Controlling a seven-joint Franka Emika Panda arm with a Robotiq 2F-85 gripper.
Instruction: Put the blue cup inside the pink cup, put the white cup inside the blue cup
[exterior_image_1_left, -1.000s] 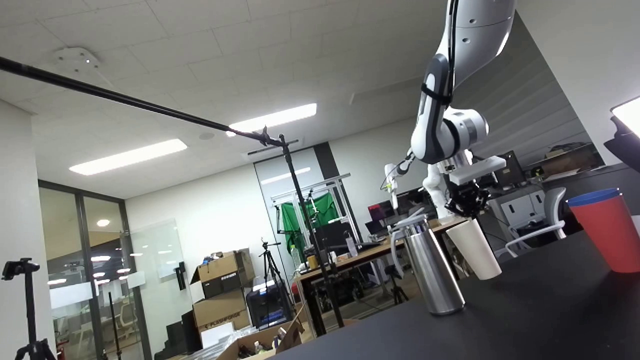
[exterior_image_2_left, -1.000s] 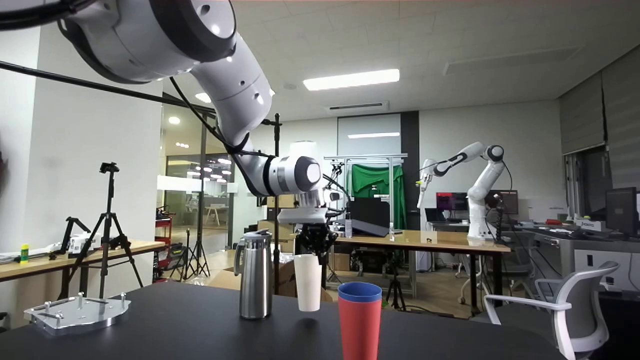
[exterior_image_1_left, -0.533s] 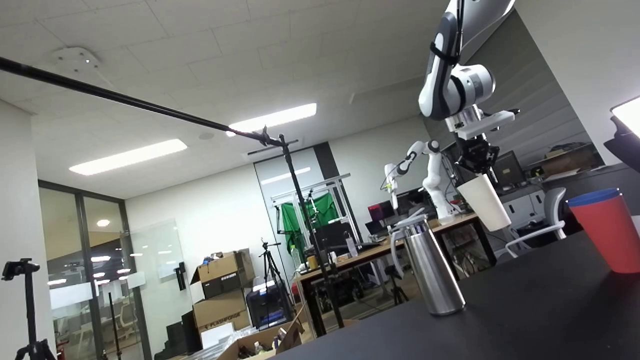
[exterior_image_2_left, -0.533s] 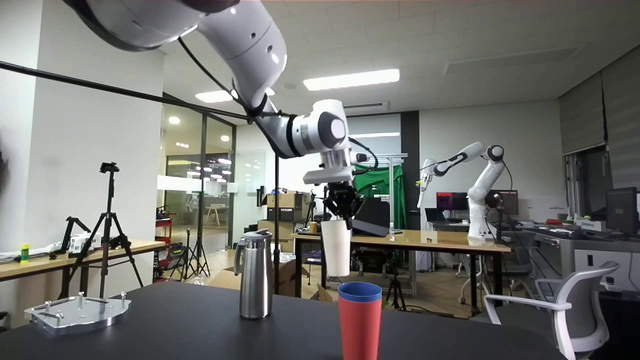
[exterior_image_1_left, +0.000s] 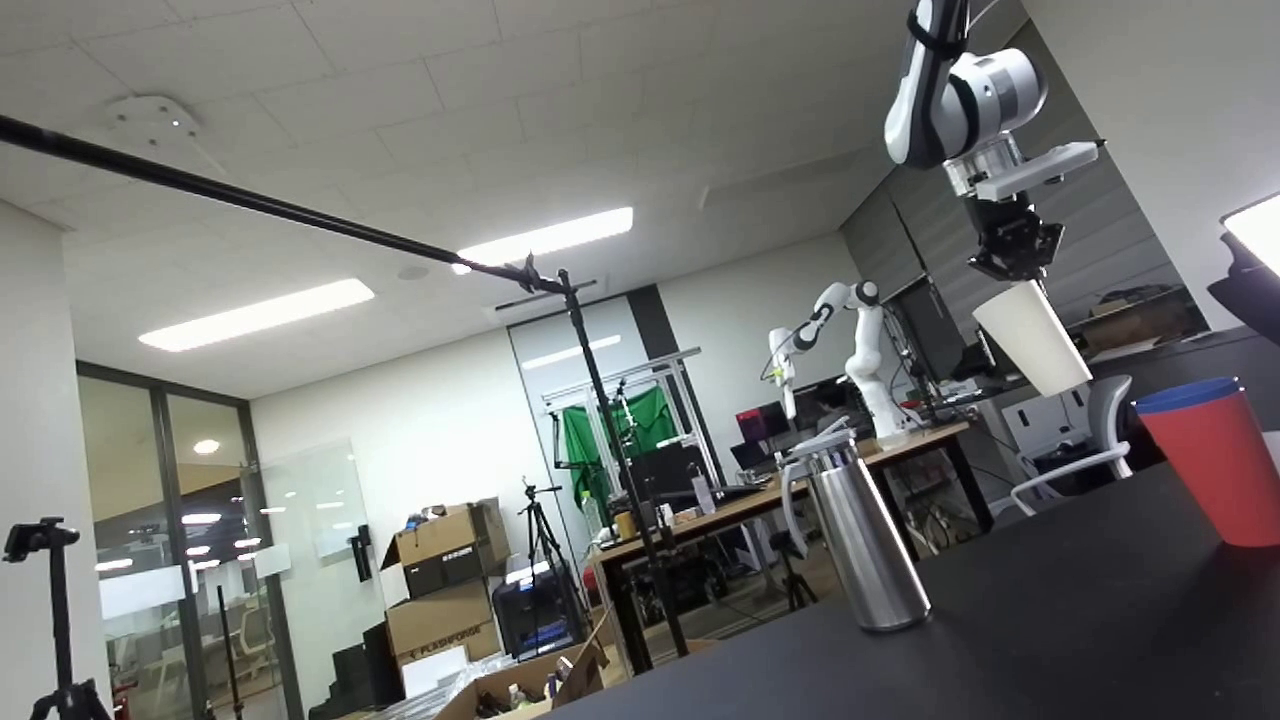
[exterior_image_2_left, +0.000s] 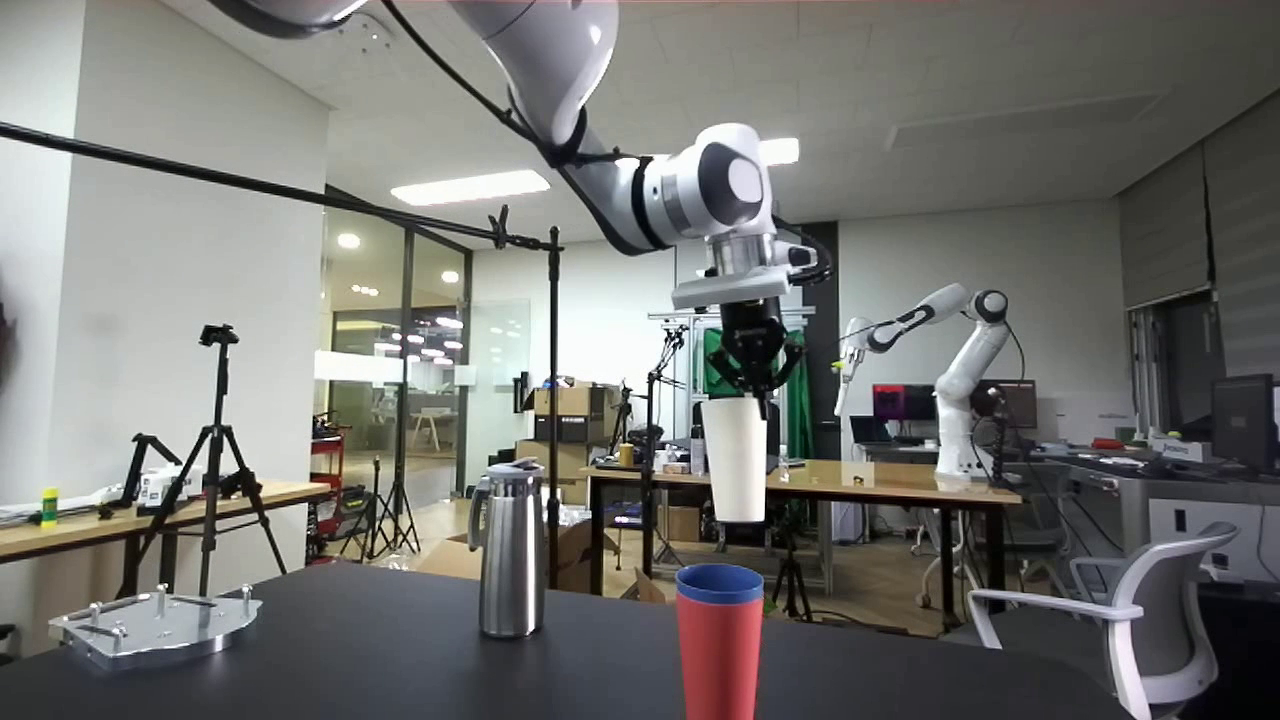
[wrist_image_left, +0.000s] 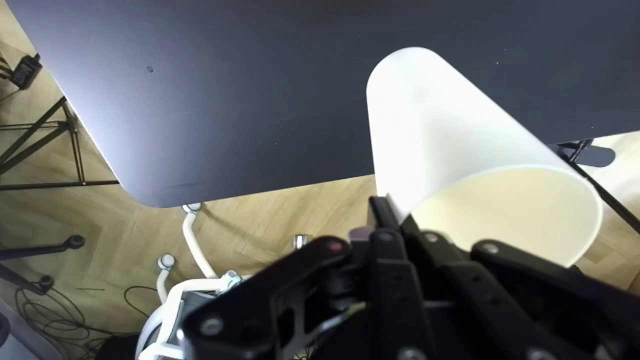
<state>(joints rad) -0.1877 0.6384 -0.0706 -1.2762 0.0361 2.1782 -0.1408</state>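
Observation:
The white cup (exterior_image_1_left: 1033, 338) hangs in the air, rim up and slightly tilted, in both exterior views (exterior_image_2_left: 736, 460). My gripper (exterior_image_2_left: 763, 402) is shut on its wall near the rim, one finger inside and one outside. The wrist view shows the gripper (wrist_image_left: 397, 212) pinching the white cup (wrist_image_left: 440, 125) there. The pink cup (exterior_image_1_left: 1215, 460) stands upright on the black table, also in an exterior view (exterior_image_2_left: 718, 660). The blue cup (exterior_image_2_left: 720, 597) sits inside it with only its rim showing. The white cup is higher than both, apart from them. Neither shows clearly in the wrist view.
A steel jug with a handle (exterior_image_2_left: 512, 560) stands on the black table (exterior_image_2_left: 400, 660); it also shows in an exterior view (exterior_image_1_left: 866, 540). A metal plate with posts (exterior_image_2_left: 155, 628) lies at the table's left. A chair (exterior_image_2_left: 1160, 620) stands beyond the edge.
My gripper has lifted the white cup from just above the table and carried it right in both exterior views, closer to the pink cup. The pink and blue cups and the jug have not moved.

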